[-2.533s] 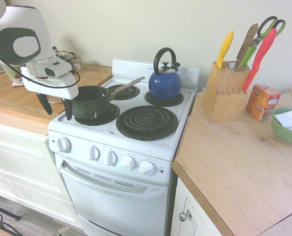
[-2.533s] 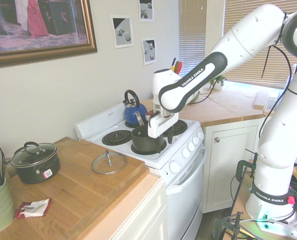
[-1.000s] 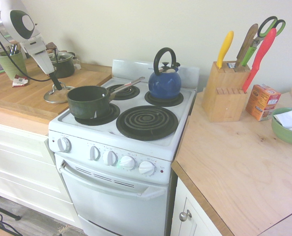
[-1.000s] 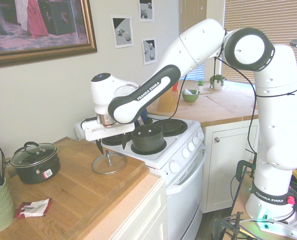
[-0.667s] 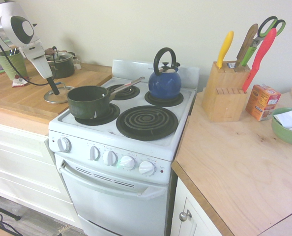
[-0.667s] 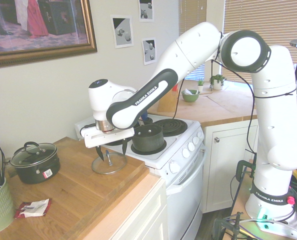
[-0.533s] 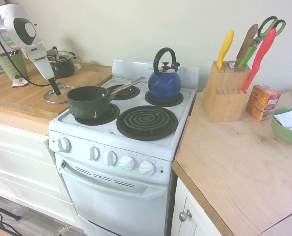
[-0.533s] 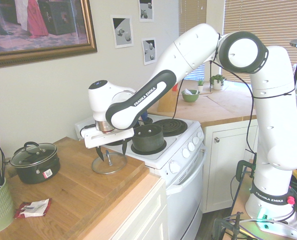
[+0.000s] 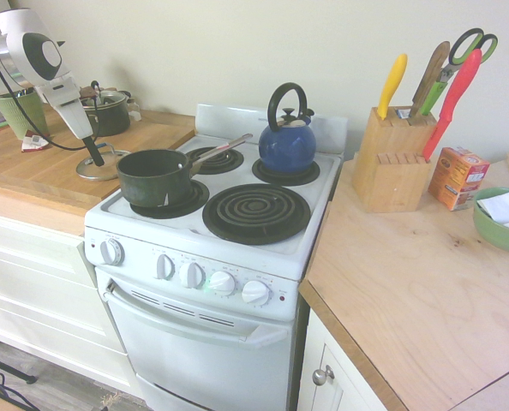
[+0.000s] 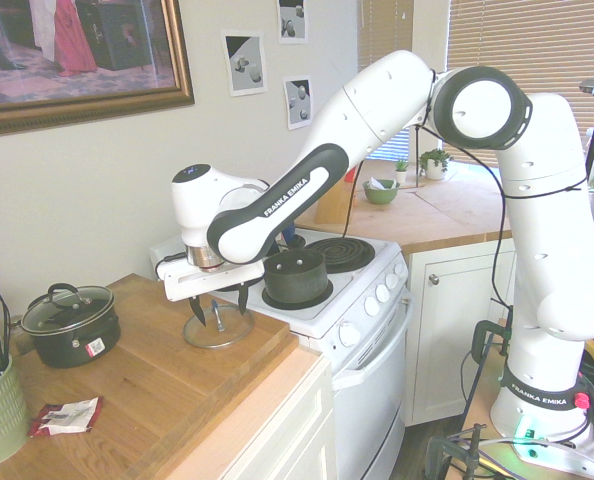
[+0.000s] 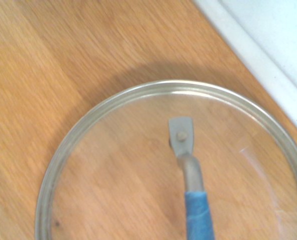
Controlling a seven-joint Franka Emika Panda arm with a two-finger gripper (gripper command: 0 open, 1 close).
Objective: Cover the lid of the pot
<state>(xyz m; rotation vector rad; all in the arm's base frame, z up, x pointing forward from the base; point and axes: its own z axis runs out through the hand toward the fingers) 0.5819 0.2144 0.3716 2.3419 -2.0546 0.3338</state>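
Two spread fingers straddle lid knob near counter's stove edge.

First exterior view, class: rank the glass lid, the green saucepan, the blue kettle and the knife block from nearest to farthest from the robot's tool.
1. Glass lid: on the wooden counter, directly under the tool.
2. Green saucepan: front burner nearest that counter.
3. Blue kettle: back burner, far side of the stove.
4. Knife block: on the counter beyond the stove.
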